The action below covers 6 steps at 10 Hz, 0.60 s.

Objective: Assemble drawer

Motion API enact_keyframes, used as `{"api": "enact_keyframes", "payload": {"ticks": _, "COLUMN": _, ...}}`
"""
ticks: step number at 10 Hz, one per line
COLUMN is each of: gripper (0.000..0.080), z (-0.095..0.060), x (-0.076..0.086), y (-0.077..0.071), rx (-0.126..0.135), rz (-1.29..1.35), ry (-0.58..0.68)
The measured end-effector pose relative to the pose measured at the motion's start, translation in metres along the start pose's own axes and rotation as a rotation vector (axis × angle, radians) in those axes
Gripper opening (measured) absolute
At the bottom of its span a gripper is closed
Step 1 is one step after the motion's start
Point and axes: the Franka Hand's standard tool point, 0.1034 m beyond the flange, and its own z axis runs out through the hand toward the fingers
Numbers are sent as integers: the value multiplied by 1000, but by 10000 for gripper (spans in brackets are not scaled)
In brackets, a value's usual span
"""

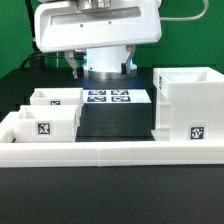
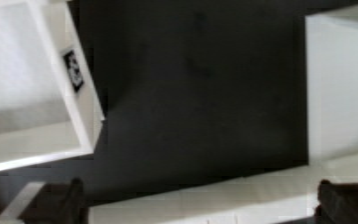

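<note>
White drawer box [image 1: 186, 100] sat on the black table [image 1: 115, 125] at the exterior view's right, small drawer [image 1: 40, 122] well apart at that view's left, pincer [image 2: 202, 200] wide open, holding nothing.

A plain green backdrop [image 1: 12, 30] closed off the back of the scene and showed at both upper corners of the exterior view. Below it lay a black table [image 1: 110, 195], dark and matte, which filled the whole foreground. The wrist view showed the same black top up close, slightly blurred. The marker board [image 1: 108, 97] lay flat on the table toward the back, its black-and-white tags facing up. A low white rail [image 1: 110, 153] ran across the table from the exterior view's left to its right. The light was bright and even, and the shadows were soft.
</note>
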Motion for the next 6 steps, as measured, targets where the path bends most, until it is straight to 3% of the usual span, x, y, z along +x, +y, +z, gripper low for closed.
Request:
{"api": "enact_keyframes", "payload": {"ticks": 2, "gripper": 648, "z": 15, "x": -8, "y": 22, "rx": -16, "rz": -52, "ry": -29}}
{"api": "enact_keyframes", "payload": {"ticks": 4, "gripper": 648, "z": 21, "x": -12, "y": 37, "rx": -17, "rz": -86, "ry": -40}}
{"api": "enact_keyframes", "payload": {"ticks": 6, "gripper": 648, "z": 21, "x": -12, "y": 36, "rx": -16, "rz": -81, "ry": -41}}
